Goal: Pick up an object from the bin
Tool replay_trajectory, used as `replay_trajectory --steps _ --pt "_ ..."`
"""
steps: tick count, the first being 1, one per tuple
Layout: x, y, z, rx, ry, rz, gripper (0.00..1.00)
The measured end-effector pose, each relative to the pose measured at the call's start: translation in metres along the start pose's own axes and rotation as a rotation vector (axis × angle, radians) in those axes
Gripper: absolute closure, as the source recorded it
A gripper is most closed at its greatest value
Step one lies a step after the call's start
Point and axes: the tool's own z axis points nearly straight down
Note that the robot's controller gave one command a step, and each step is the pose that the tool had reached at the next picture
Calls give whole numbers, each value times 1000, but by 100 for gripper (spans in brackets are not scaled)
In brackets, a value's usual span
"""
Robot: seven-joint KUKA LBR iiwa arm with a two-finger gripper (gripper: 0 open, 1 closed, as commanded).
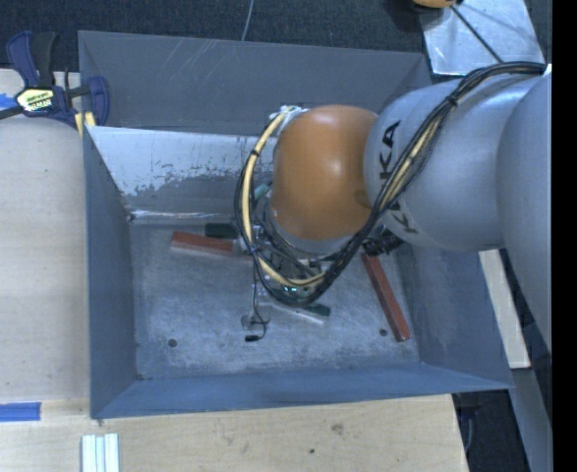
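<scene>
Mostly beneath the arm's orange cover (319, 173), the claw (286, 301), its openness indiscernible.

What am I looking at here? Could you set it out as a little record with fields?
bin: grey metal, floor scuffed
arm: big and grey, reaching in from the view's right
orange cover: on the arm's wrist, above the middle of the bin
cables: looped round the cover and hanging under it
first stick: reddish-brown, lying flat at the back, view's left
second stick: reddish-brown, at the view's right, upper end under the arm
small dark piece: on the floor below the wrist; too small to name
</scene>
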Motion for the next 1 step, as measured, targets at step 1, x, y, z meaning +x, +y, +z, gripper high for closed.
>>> replay_trajectory --steps 1 --pt "-2 0 -3 -1 -7 2 0"
